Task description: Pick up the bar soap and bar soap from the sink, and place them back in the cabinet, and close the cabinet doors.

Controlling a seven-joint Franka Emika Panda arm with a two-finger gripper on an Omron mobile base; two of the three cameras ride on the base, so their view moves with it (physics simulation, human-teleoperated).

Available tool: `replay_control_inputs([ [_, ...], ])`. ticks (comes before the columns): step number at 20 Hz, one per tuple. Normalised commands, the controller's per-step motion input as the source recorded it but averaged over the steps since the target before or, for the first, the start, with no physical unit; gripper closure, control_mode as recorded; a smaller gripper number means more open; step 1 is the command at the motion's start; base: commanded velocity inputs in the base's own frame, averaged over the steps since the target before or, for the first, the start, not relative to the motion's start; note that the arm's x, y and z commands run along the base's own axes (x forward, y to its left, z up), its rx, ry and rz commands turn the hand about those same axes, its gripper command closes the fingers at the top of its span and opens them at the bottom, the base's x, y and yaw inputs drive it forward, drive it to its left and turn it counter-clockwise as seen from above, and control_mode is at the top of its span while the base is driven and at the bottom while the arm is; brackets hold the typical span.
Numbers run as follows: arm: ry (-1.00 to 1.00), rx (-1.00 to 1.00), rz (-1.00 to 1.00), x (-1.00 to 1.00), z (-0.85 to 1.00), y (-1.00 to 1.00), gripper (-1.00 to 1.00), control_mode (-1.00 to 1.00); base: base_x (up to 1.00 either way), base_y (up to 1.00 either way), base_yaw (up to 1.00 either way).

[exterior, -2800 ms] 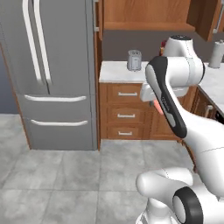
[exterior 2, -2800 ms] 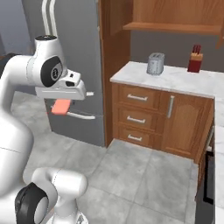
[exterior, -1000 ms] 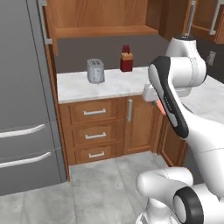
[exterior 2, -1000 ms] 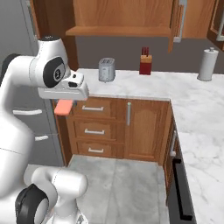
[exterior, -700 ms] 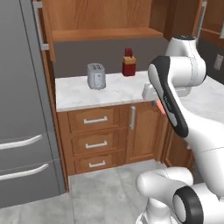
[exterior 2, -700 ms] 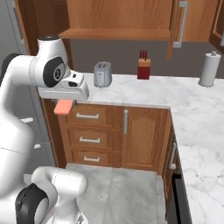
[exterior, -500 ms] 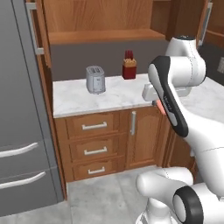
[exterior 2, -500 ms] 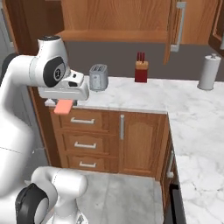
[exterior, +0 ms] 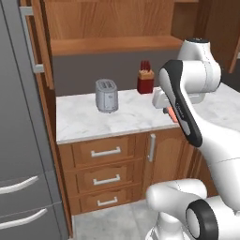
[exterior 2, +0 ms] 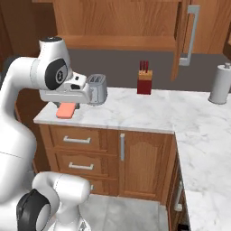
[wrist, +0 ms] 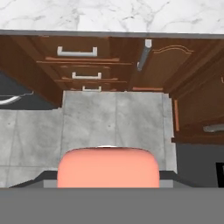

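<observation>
Beside the marble counter (exterior 2: 149, 113), gripper (exterior 2: 66, 109) clenched on 1 bar soap (exterior 2: 66, 110)
Soap sits at 6 o'clock in the hand view, above the floor; closed cabinet door is at 1 o'clock from it, counter edge at 12.

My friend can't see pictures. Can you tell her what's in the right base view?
A white robot arm holds a pink soap in its gripper by a marble counter. A toaster, knife block and paper towel roll stand there, under an open wooden cabinet.
</observation>
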Motion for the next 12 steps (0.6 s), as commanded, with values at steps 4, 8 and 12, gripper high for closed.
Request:
replay_control_inputs([
  [4, 0.0, 0.0, 0.0, 0.0, 0.0, 0.0, 1.0, 1.0, 0.59, -0.1, 0.0],
  [8, 0.0, 0.0, 0.0, 0.0, 0.0, 0.0, 1.0, 1.0, 0.55, -0.15, 0.0],
  [12, 0.0, 0.0, 0.0, 0.0, 0.0, 0.0, 1.0, 1.0, 0.61, -0.17, 0.0],
])
